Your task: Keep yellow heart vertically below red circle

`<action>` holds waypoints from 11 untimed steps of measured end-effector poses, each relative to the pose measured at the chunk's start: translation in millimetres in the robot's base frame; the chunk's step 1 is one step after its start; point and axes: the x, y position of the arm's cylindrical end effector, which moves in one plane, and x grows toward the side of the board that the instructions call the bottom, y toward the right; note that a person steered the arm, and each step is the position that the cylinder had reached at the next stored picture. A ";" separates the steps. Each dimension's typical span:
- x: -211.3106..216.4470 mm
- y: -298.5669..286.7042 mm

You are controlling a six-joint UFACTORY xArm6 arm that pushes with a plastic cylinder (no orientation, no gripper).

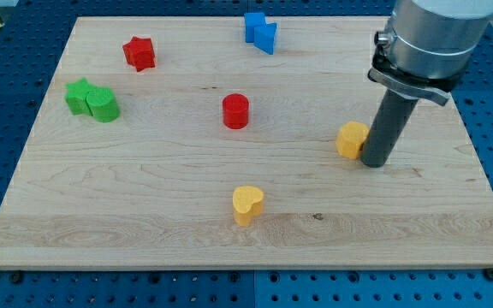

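- Nearest the view's bottom, the small yellow heart-shaped block (247, 204) lies on the pale wooden worktop (101, 222), standing alone with bare wood all round it
- Up from it, mid-board, stands the red circular cylinder block (236, 111); the heart sits almost straight beneath it, perhaps a shade toward the view's right, so the wanted layout looks close to met
- To the view's right, my tip (375, 162) rests on the wood touching or just beside a yellow block of unclear shape (351, 139), well apart from the heart
- There is no claw on this arm, only the dark rod, so nothing is spread or pinched
- To do the step well, I judge only a small nudge toward the view's left is needed, if any: approach the heart from its right side, push slowly, and steer clear of the red circle
- Farther off: two green blocks (92, 100) touching at the view's left, a red star-shaped block (140, 53), and two blue blocks near the top edge
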 end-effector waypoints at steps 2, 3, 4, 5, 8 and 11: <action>13.0 -11.6; 76.9 -10.6; 96.4 -46.2; 96.4 -143.5; 77.9 -186.5; 31.8 -186.5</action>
